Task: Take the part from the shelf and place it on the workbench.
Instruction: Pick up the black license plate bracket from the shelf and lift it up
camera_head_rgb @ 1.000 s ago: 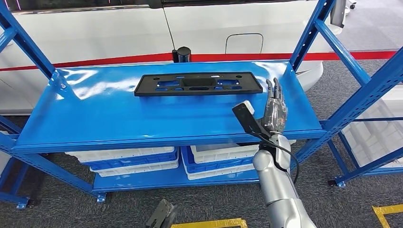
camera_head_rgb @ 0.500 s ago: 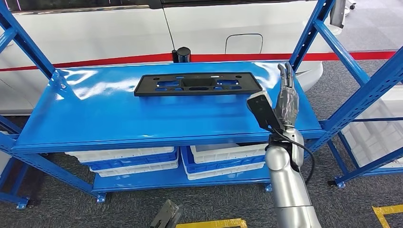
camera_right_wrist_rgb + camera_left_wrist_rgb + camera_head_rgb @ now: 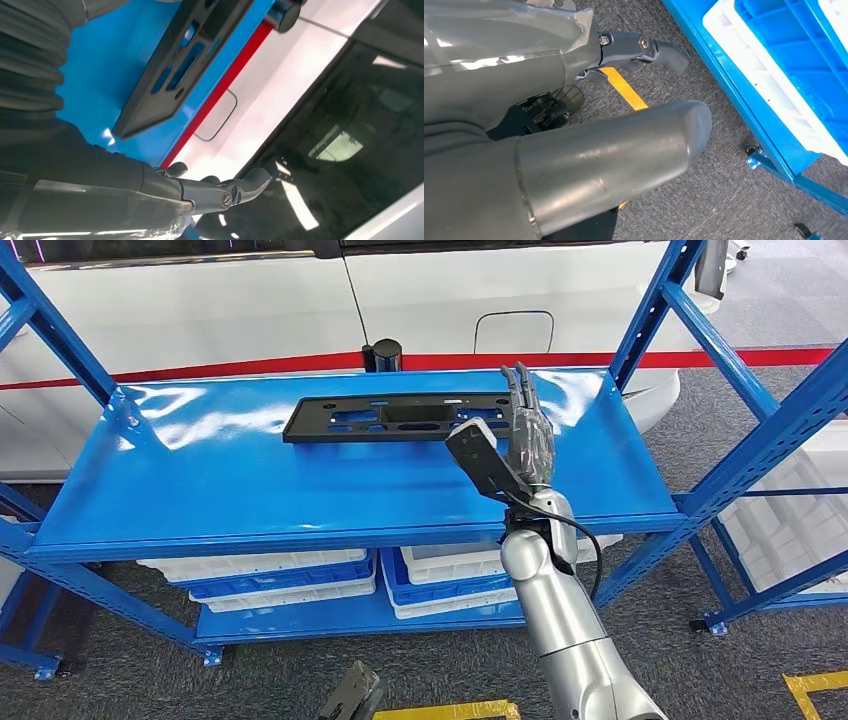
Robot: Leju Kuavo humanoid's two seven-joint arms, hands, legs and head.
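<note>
The part, a long flat black plate with cut-out slots, lies on the top board of the blue shelf, near the back edge, just above the middle of the head frame. The right hand is raised over the board at the part's right end, right of center in the frame; its fingers are straight and extended, holding nothing, and whether they touch the part I cannot tell. In the right wrist view the part runs along the shelf in the upper middle of the frame, with the fingers stretched out in the lower middle, apart from it. The left hand hangs low over grey carpet; its thumb and one finger stick out with nothing in them. White and blue bins sit on the lower board. A white car stands behind.
</note>
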